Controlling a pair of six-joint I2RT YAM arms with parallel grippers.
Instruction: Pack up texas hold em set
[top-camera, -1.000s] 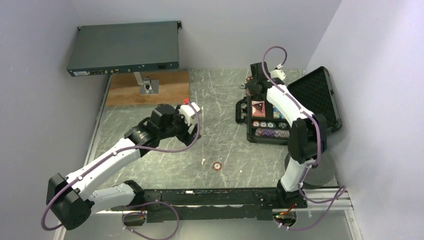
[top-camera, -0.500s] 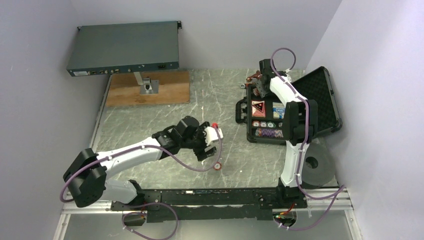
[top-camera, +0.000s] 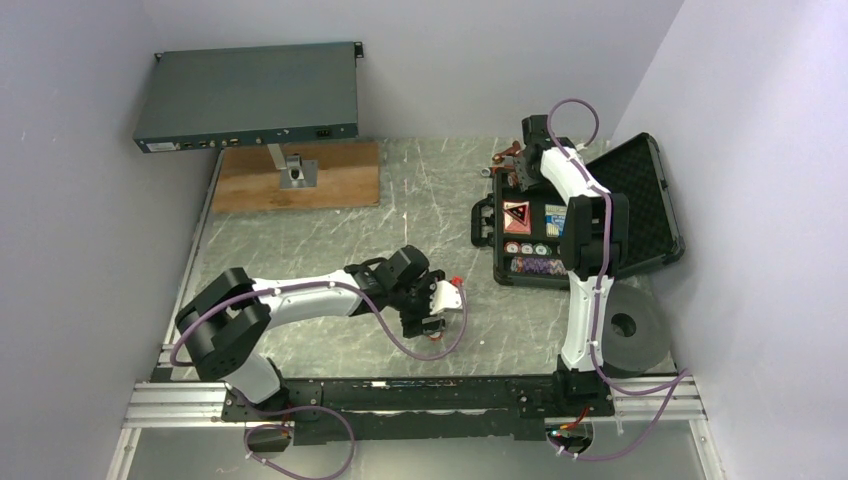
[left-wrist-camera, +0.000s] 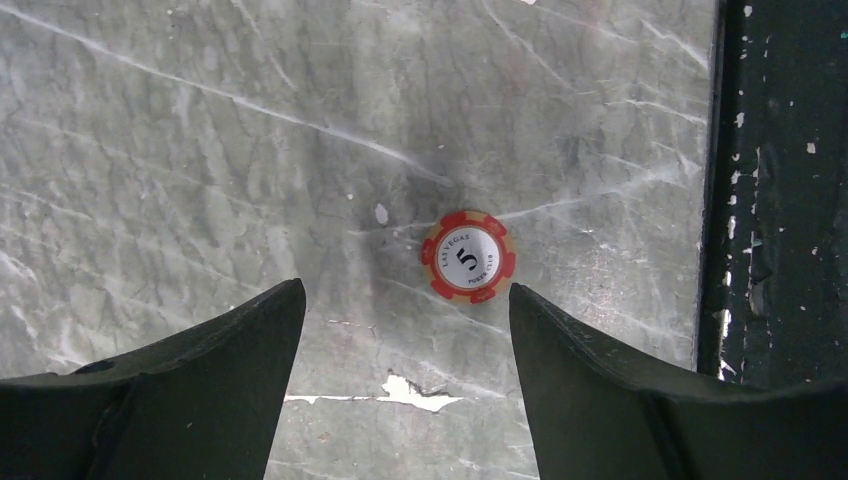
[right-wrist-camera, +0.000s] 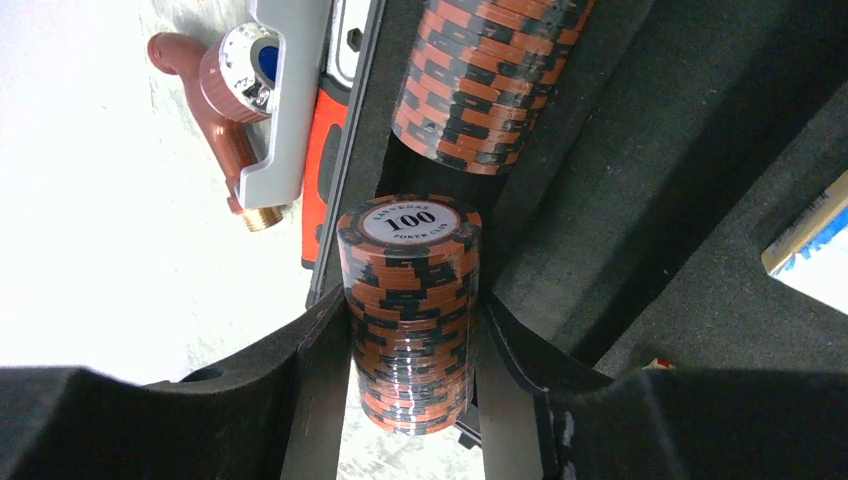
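A single red 5 chip (left-wrist-camera: 468, 256) lies flat on the grey table, also seen in the top view (top-camera: 435, 333). My left gripper (left-wrist-camera: 407, 300) hangs open right over it, the chip just ahead of the fingertips (top-camera: 432, 322). My right gripper (right-wrist-camera: 412, 330) is shut on a stack of orange-and-black 100 chips (right-wrist-camera: 410, 300), held at the far left corner of the open black case (top-camera: 575, 262). A second stack of the same chips (right-wrist-camera: 480, 80) lies in the case's chip slot. In the top view the right gripper (top-camera: 517, 172) is at the case's far end.
A copper-coloured fitting with a grey handle (right-wrist-camera: 245, 110) lies beside the case's far edge. The case lid (top-camera: 640, 200) stands open to the right. A grey roll (top-camera: 628, 332) sits near the right arm base. A wooden board (top-camera: 300, 175) with a rack unit (top-camera: 250, 95) is at the far left.
My left arm swung right and toward the near edge, ending over the red chip. My right gripper shifted slightly right at the case's far end with the chip stack.
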